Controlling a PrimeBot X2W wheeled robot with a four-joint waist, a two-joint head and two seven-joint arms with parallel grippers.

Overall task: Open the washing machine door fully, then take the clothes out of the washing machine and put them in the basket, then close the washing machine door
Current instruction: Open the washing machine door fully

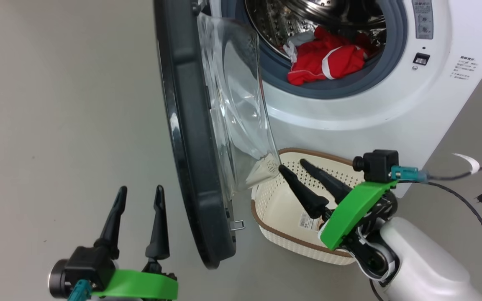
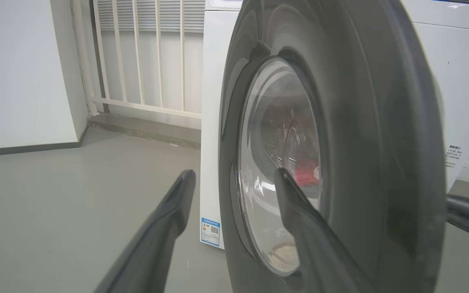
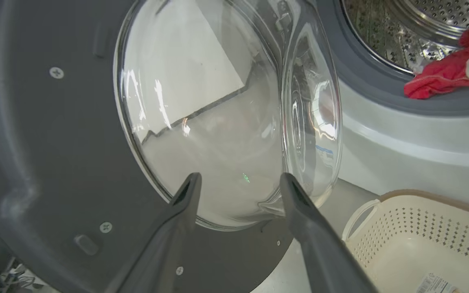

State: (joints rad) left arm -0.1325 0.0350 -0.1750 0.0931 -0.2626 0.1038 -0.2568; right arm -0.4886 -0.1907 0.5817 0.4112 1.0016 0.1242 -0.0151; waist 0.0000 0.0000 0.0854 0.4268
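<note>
Floor (image 1: 57, 104): smooth, grey. White wall (image 2: 14, 73) and white slatted railing (image 2: 145, 61) stand behind the washing machine (image 1: 349, 121). A black cable (image 1: 475, 196) trails at the right.

The washing machine door (image 1: 191, 138) stands open, edge-on between the 2 arms, and its glass bowl overhangs one corner of the basket (image 1: 283, 209). The basket sits on the floor just before the machine, with a sticker inside. The clothes (image 1: 324, 58) lie in the drum, spilling onto the grey ring.

Left gripper (image 1: 140, 190): fingers wide, empty, outside the door. Right gripper (image 1: 293, 164): fingers wide, empty, above the basket, pointing at the door's inner face.
</note>
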